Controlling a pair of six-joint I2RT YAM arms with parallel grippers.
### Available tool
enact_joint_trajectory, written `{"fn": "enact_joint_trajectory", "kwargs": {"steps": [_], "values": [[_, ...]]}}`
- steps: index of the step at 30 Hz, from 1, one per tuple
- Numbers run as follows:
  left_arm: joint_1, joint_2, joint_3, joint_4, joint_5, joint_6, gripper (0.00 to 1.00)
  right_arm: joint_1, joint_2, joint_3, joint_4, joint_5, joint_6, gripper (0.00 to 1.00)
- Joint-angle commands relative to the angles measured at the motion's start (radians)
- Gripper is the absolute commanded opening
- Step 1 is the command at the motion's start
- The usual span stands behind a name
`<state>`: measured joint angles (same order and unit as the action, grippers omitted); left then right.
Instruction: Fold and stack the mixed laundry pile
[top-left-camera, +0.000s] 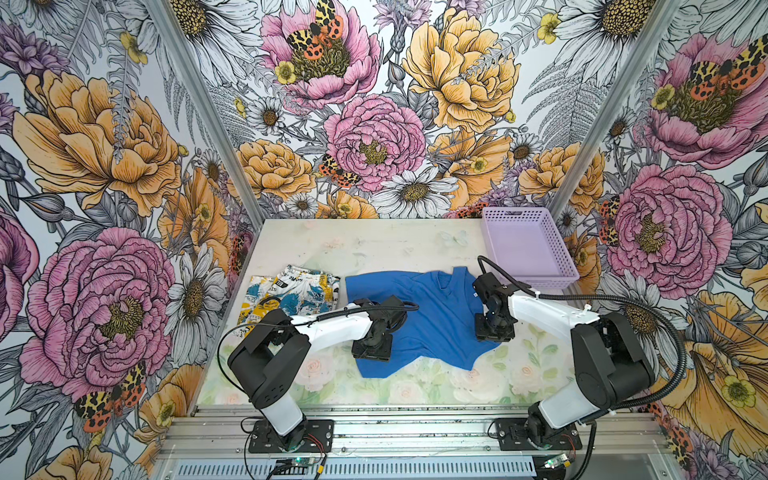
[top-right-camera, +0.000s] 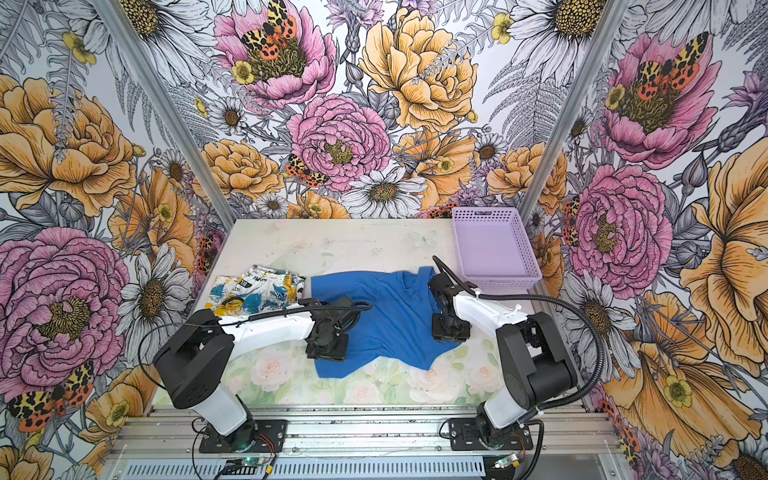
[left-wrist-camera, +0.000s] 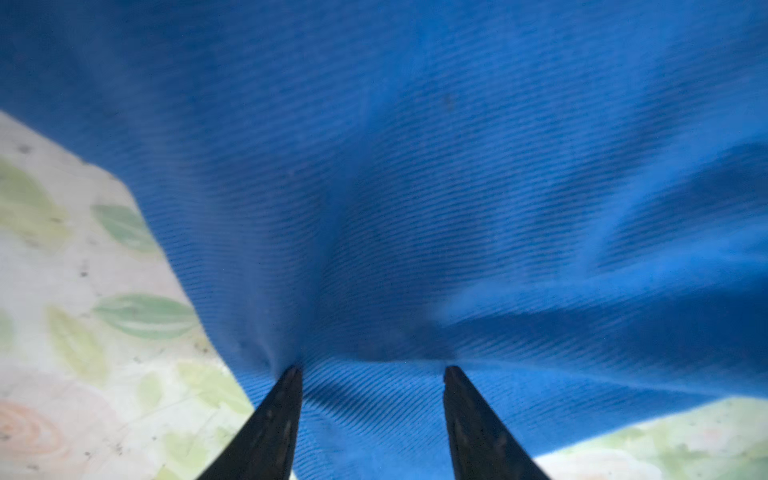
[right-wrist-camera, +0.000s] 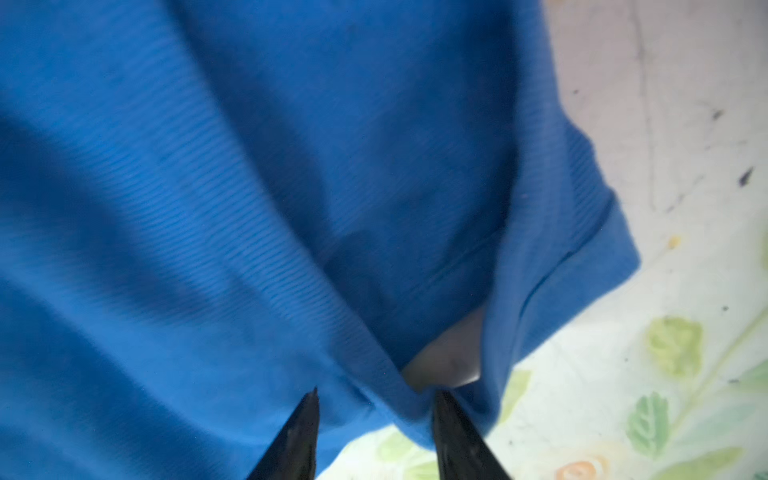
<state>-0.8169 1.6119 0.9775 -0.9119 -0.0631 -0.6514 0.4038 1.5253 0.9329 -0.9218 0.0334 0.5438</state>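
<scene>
Two garments are laid on the worktop (top-left-camera: 374, 245). The printed garment (top-left-camera: 291, 297), white with black newsprint lettering and yellow and blue splashes, lies loosely rumpled at the 9 o'clock edge. Just beside it, at its 3 o'clock side, the blue T-shirt (top-left-camera: 424, 320) is spread across the centre. The V-neck is turned towards 1 o'clock and the near hem is uneven.

The left gripper (left-wrist-camera: 372, 370) is set down on the shirt's 8 o'clock portion. Its jaws are held apart, with both tips pressed into the cloth and a pucker drawn up at one tip. The right gripper (right-wrist-camera: 376, 392) is set at the shirt's 3 o'clock edge, by the sleeve. Its jaws are apart, with a raised fold gathered between the tips. That fold is not clamped.

The worktop is covered with a pale sheet printed with faded roses and green leaves, and it is speckled with dark marks. A lavender basket (top-left-camera: 528, 249) is placed at the 1 o'clock corner. The enclosure walls (top-left-camera: 104, 166) are papered with large peonies, daisies and moths.

The shirt is a fine ribbed knit, soft and creased. The basket is perforated and rectangular, with sloped sides.
</scene>
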Motion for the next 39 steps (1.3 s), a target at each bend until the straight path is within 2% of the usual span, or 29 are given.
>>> {"fn": "enact_joint_trajectory", "kwargs": {"steps": [1,6,13,18,23,25,27,30,34,39], "values": [[-0.017,-0.117,0.008,-0.024,-0.042,-0.087,0.61,0.062,-0.036,0.074,-0.041,0.002,0.059,0.47],[-0.028,-0.291,-0.121,-0.009,0.014,-0.231,0.62,0.123,-0.042,0.092,-0.034,-0.005,0.081,0.47],[-0.027,-0.469,-0.317,0.060,0.061,-0.370,0.54,0.155,-0.071,0.061,-0.016,-0.019,0.077,0.47],[-0.012,-0.446,-0.397,0.216,0.077,-0.393,0.52,0.161,-0.066,0.051,0.002,-0.032,0.064,0.47],[-0.012,-0.336,-0.346,0.277,0.077,-0.352,0.48,0.162,-0.053,0.063,0.005,-0.033,0.047,0.47],[-0.013,-0.305,-0.335,0.277,0.080,-0.344,0.39,0.163,-0.050,0.065,0.005,-0.030,0.043,0.47],[-0.013,-0.297,-0.336,0.275,0.084,-0.345,0.25,0.162,-0.044,0.066,0.005,-0.028,0.037,0.47],[-0.012,-0.337,-0.308,0.230,0.078,-0.340,0.10,0.155,-0.044,0.075,0.003,-0.025,0.025,0.47],[0.037,-0.376,-0.184,0.108,0.071,-0.263,0.08,0.114,-0.030,0.104,0.003,-0.027,-0.013,0.48],[0.170,-0.254,0.003,0.060,0.154,-0.086,0.08,0.044,0.032,0.174,0.005,-0.046,-0.079,0.48]]}}
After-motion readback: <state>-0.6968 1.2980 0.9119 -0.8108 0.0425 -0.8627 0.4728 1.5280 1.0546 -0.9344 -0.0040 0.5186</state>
